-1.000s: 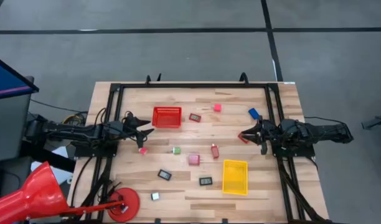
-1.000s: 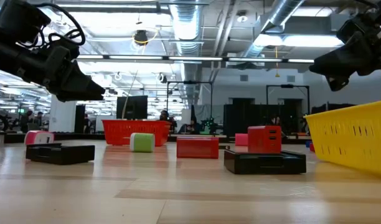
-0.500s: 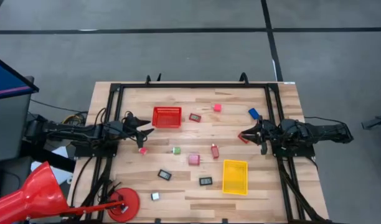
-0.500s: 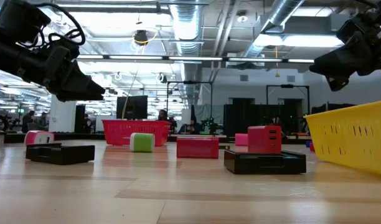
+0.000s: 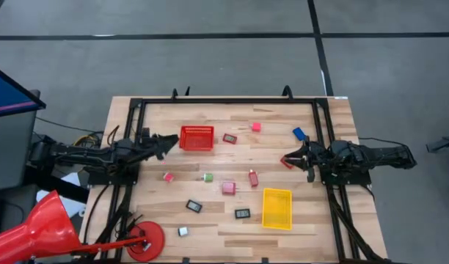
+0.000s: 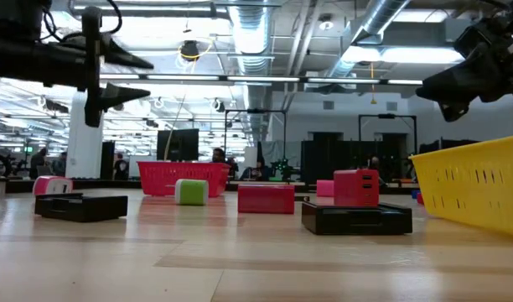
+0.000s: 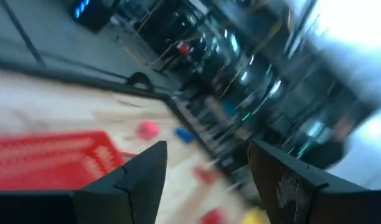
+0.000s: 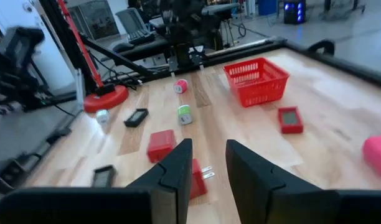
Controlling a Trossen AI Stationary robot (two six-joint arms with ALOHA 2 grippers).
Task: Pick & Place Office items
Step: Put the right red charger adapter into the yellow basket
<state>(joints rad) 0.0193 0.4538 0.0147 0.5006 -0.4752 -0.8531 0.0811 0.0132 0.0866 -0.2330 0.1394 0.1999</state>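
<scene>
Grey floor (image 5: 210,51) crossed by dark lines around wooden table (image 5: 232,227). Red funnel-shaped stand (image 5: 34,227) and blue-topped unit (image 5: 8,92) at left. Behind: exposed ceiling ducts (image 6: 265,33), bright strip lights (image 6: 391,54), dark frames (image 6: 391,138), distant workstations.

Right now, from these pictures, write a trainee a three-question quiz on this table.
1. True or false: the yellow bin already holds an office item.
2. Which gripper is open: A left gripper, B right gripper?
3. Fill in: the left gripper sits beside the ___ basket.

Key: 1 false, it looks empty from above. 2 A. 3 red mesh.
</scene>
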